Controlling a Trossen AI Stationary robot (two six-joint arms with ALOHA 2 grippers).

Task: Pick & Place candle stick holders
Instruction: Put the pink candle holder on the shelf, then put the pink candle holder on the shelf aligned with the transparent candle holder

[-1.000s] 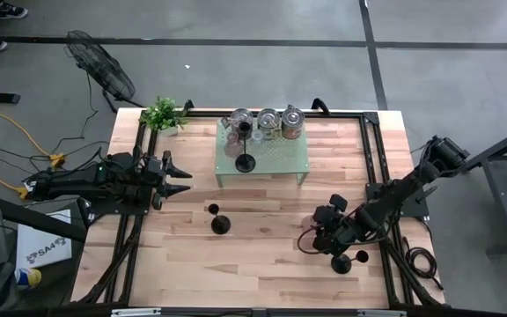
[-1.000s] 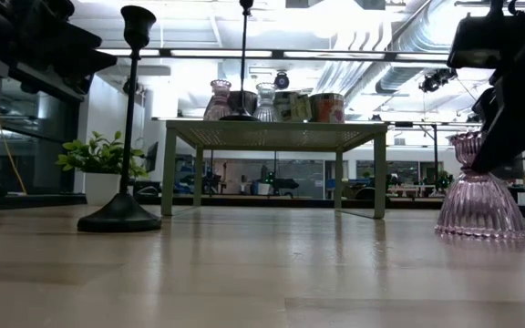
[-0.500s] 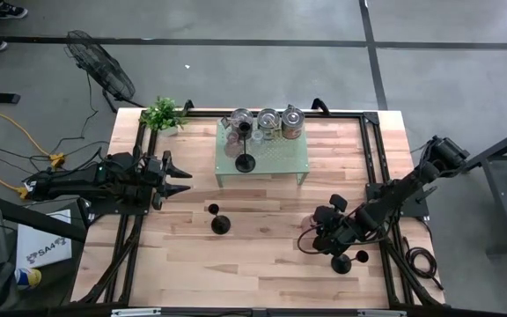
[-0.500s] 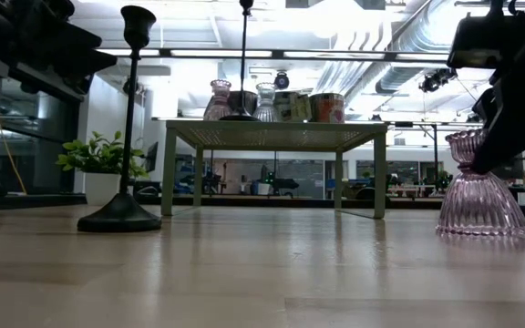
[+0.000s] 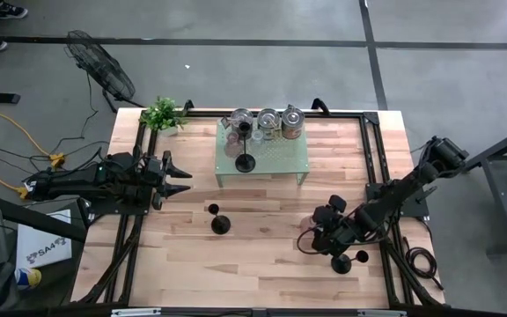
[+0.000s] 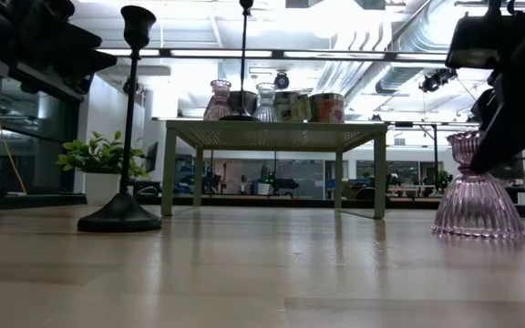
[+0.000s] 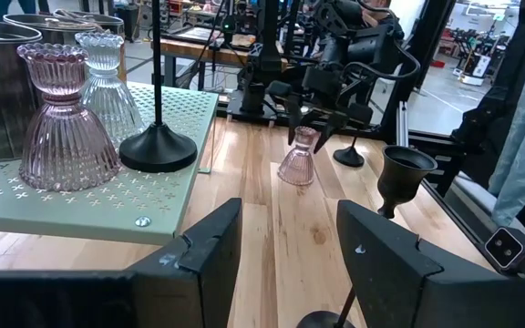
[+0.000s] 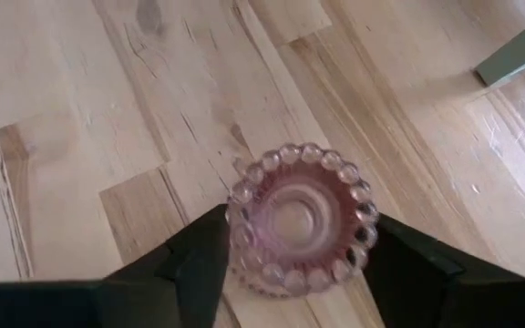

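Glass holder, pink and ribbed, stands on the surface between the right gripper jaws, spread beside its neck; probably fragile, slippery; 3 black candle stick holders look top-heavy, best gripped by the stem; left gripper waits, jaws spread.

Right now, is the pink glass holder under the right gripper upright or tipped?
Upright. The pink holder stands with its wide base flat on the table, and the right gripper looks straight down into its round top.
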